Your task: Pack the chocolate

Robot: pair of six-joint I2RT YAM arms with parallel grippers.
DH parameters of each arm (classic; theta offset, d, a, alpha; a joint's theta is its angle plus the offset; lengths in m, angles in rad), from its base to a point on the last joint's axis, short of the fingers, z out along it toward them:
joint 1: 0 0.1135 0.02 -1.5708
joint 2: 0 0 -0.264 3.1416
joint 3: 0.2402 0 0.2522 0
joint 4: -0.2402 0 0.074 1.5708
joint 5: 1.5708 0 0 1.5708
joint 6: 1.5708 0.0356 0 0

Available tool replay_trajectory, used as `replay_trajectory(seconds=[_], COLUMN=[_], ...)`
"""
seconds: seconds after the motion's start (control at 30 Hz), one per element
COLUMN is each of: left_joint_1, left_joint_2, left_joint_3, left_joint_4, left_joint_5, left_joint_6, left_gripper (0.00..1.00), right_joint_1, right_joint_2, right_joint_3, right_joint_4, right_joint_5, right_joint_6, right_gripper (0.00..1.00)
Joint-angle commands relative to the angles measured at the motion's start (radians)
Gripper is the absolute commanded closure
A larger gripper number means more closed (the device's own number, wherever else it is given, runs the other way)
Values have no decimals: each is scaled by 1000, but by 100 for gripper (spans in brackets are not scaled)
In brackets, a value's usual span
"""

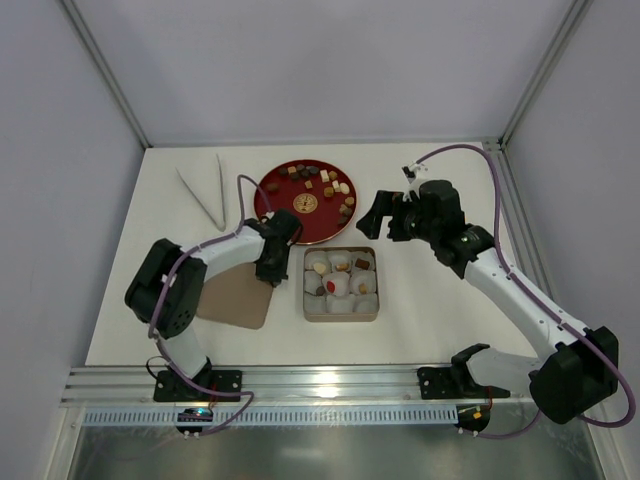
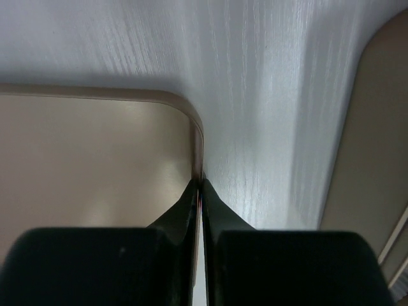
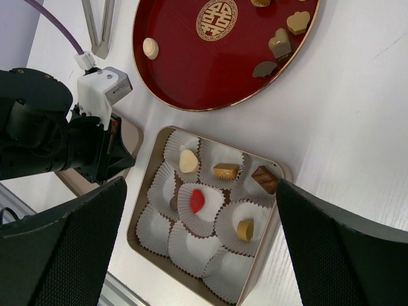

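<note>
Packing under way, and I see one risk.

Overhead: most chocolate (image 1: 320, 185) lies on the red plate (image 1: 325, 225), with a few pieces in the box (image 1: 340, 319). Left wrist: my left gripper (image 2: 201, 185) is pressed together on the rim of the lid (image 2: 95, 159), and dragging it could knock the box. Right wrist: my right gripper (image 3: 199, 191) hangs spread and empty above the paper cups (image 3: 191, 245). One brown piece (image 3: 263, 178) lies in the paper cup at the box corner.
</note>
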Motion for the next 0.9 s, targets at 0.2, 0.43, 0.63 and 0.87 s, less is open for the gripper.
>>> replay_trajectory(seconds=[0.2,0.43,0.63,0.87], left_joint_1=[-1,26,49,68], left_joint_2=[66,76,51,33], left_joint_3=[93,161,193,211], left_joint_4=[30,1,-13,-30], left_joint_5=[-3,57,112,155], left_joint_6=[-40,-69,-81,-76], left_gripper=[100,100,99,100], right_joint_1=[3,41,130,263], right_joint_2=[-42,-84,-98,-71], right_joint_3=[-14,-45,-76,-96], right_joint_4=[35,35,58,93], right_joint_5=[-26,-38,-10,60], right_joint_6=[-9,22,76,152], right_gripper=[1,4,5,11])
